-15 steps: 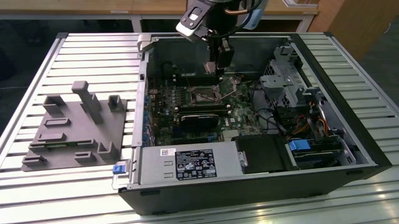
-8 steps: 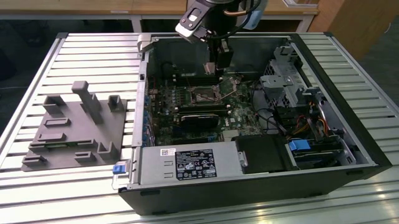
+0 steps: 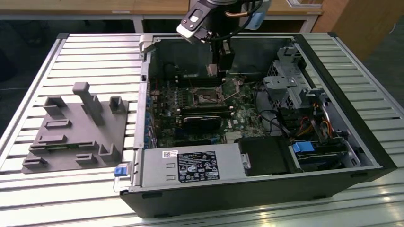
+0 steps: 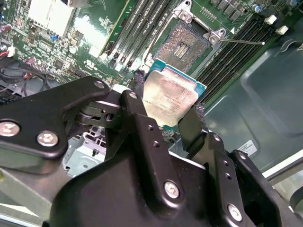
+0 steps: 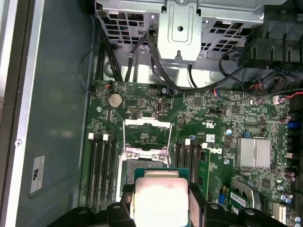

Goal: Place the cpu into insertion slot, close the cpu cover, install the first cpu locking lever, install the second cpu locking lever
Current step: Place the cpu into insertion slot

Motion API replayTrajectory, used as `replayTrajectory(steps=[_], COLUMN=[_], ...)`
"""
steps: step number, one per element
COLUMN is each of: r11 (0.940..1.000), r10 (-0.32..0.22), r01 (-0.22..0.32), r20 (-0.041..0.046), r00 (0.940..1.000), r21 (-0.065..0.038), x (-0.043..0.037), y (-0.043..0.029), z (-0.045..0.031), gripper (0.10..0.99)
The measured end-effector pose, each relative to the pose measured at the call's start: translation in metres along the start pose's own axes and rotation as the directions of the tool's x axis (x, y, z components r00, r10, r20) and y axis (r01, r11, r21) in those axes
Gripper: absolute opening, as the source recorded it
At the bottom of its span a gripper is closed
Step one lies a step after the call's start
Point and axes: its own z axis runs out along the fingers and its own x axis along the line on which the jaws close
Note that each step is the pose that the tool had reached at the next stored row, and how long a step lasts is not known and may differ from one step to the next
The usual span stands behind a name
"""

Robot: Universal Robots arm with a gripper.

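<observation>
Our gripper (image 4: 167, 97) is closed on the cpu (image 4: 173, 90). In the second wrist view its two black fingers (image 4: 137, 90) press on opposite edges of the chip. The pale metal face is toward the camera and the green rim shows at the free corners. The chip hangs in the air just short of the insertion slot (image 4: 182, 45), which lies open on the motherboard (image 4: 61, 52) with its field of contacts exposed.

We judge the cpu light, stiff and flat, so weight is no worry. The smooth metal lid offers little friction and the thin edges give the fingers small purchase, so it could slip or tilt in the grip. The underside and the socket's contacts are the fragile parts. The edges, where we have it now, are the right place to hold.

The first wrist view adds the cpu cover (image 5: 147, 123), standing up from the socket as a silver frame with the board visible through its window. The second wrist view adds a thin wire lever (image 4: 241, 41) lying out to one side of the socket. The exterior view gives the wider setting: the arm reaches down into the open computer case (image 3: 353, 142). There the chip, probably the small pale patch under the fingers, sits above the board a little away from the socket.
</observation>
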Motion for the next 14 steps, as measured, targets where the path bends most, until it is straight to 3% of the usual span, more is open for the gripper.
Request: replayTrajectory(steps=[14], r11=[0.9993], r10=[0.037], r01=[-0.037], r20=[0.0157], r00=[0.9992], r21=[0.0], x=[0.0001], y=[-0.0004], z=[0.0054], gripper=[0.537])
